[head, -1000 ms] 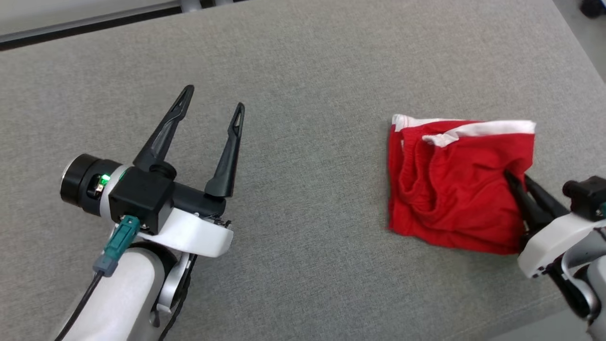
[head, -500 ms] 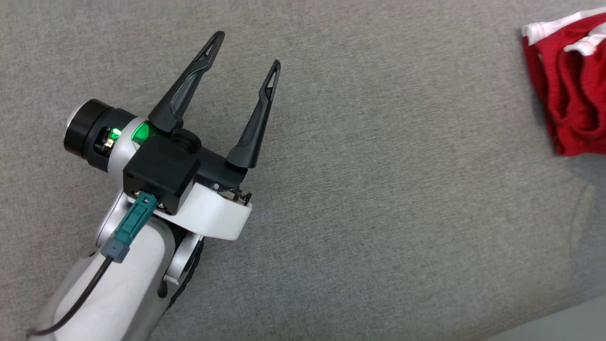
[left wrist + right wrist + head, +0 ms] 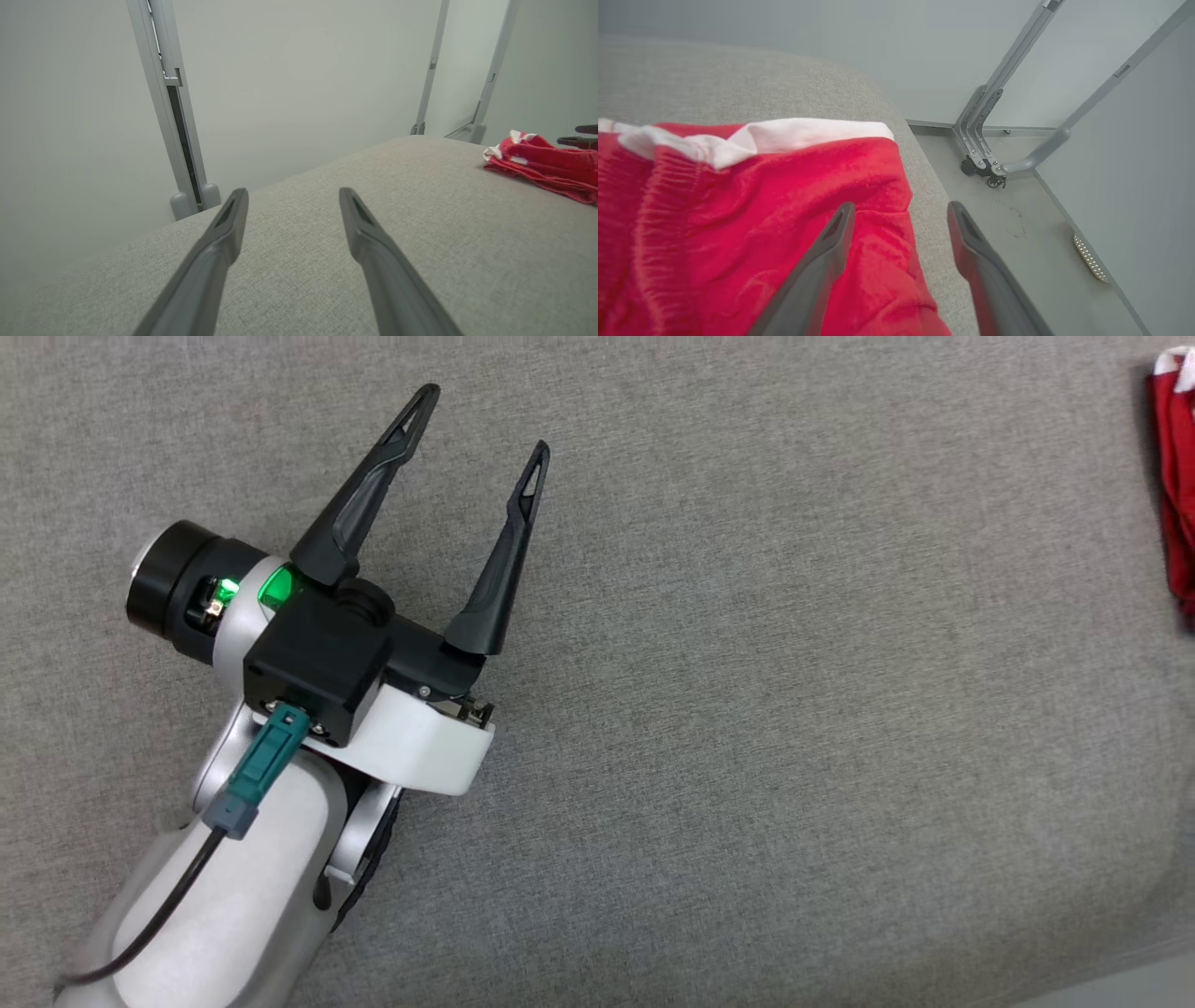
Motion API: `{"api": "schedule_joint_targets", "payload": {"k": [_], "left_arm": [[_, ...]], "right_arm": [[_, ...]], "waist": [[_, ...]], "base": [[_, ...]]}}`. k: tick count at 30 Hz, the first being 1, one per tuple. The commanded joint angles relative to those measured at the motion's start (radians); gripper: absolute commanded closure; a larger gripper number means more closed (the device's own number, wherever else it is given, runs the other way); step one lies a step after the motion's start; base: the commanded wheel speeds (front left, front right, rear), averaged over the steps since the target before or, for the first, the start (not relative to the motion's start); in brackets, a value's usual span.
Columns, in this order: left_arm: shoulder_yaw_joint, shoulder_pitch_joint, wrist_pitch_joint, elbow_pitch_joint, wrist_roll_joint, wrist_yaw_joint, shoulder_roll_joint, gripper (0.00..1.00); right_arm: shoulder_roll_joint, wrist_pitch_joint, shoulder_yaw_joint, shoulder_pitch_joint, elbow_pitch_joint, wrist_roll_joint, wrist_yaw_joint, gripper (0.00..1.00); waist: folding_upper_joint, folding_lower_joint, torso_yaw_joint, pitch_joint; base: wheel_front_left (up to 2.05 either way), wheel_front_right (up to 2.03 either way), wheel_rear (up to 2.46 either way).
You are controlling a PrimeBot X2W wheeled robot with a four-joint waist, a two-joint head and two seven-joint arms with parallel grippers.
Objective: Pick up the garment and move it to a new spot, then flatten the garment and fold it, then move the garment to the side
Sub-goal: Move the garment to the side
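Risks first.
- Could knock the garment off the table. Lies at the table's far right edge, hem just beside the rounded lip, with bare floor below.
- Could snag cloth on the right gripper when pulling away. Spread wide and pinching nothing, one finger low over the red cloth, the other past the lip above the floor.
- Could also flip open the loose top layer and undo the fold with any sideways brush.
- No threat from the left gripper. Spread wide too, holding nothing, hovers over bare table well left of the garment.
- Judging by placement alone, looks like the final move to the side is about done.

Materials and shapes.
- Table: grey woven fabric cover, fine grain, matte. Padded look, soft rounded edges.
- Floor: smooth pale grey, a few scuffs.
- Metal frame, right of the table on the floor: grey bent bars, small dark caster at the foot.
- Garment: soft red knit folded into a rough rectangle, wrinkled. Gathered elastic waistband on one side, white trim band along the far edge.
- Grippers: two long dark tapered fingers each, hard matte plastic with a slim cutout near each tip. On the left one, a black block, white shell and green light at the wrist.
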Motion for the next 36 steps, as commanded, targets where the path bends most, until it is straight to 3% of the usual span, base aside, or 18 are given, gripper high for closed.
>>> {"api": "schedule_joint_targets", "payload": {"k": [1,7,9,10,11,13,19,25,36], "left_arm": [[0.008,0.015,-0.009,0.007,-0.010,0.009,0.004,0.00],[0.038,0.086,-0.023,0.028,-0.047,0.033,0.021,0.00],[0.051,0.104,-0.026,0.024,-0.052,0.045,0.030,0.00],[0.066,0.123,-0.029,0.024,-0.061,0.055,0.039,0.00],[0.066,0.123,-0.029,0.024,-0.061,0.055,0.039,0.00],[0.089,0.153,-0.036,0.026,-0.076,0.072,0.047,0.00],[0.127,0.209,-0.051,0.031,-0.108,0.100,0.055,0.00],[0.165,0.300,-0.088,0.052,-0.156,0.138,0.038,0.00],[0.207,0.430,-0.153,0.112,-0.206,0.174,0.010,0.00]], "right_arm": [[0.036,-0.041,-0.019,0.023,0.005,0.032,-0.002,0.00],[0.130,-0.101,-0.077,0.139,-0.068,0.059,-0.002,0.00],[0.161,-0.103,-0.127,0.188,-0.168,0.052,-0.002,0.00],[0.206,-0.102,-0.181,0.265,-0.273,0.032,-0.002,0.00],[0.206,-0.102,-0.181,0.265,-0.273,0.032,-0.002,0.00],[0.276,-0.101,-0.240,0.368,-0.428,-0.016,-0.002,0.00],[0.376,-0.098,-0.264,0.507,-0.613,-0.087,-0.002,0.00],[0.470,-0.009,-0.240,0.614,-0.814,-0.172,-0.002,0.00],[0.542,0.115,-0.238,0.732,-0.998,-0.234,-0.002,0.00]], "waist": [[0.0000,0.0000,-0.017,-0.032],[0.0000,0.0000,-0.050,-0.130],[0.0000,0.0000,-0.053,-0.154],[0.0000,0.0000,-0.053,-0.180],[0.0000,0.0000,-0.053,-0.180],[0.0000,0.0000,-0.049,-0.221],[0.0000,0.0000,-0.024,-0.279],[0.0000,0.0000,0.053,-0.344],[0.0000,0.0000,0.202,-0.433]], "base": [[0.00,0.00,0.00],[0.00,0.00,0.00],[0.00,0.00,0.00],[0.00,0.00,0.00],[0.00,0.00,0.00],[0.00,0.00,0.00],[0.00,0.00,0.00],[0.00,0.00,0.00],[0.00,0.00,0.00]]}}
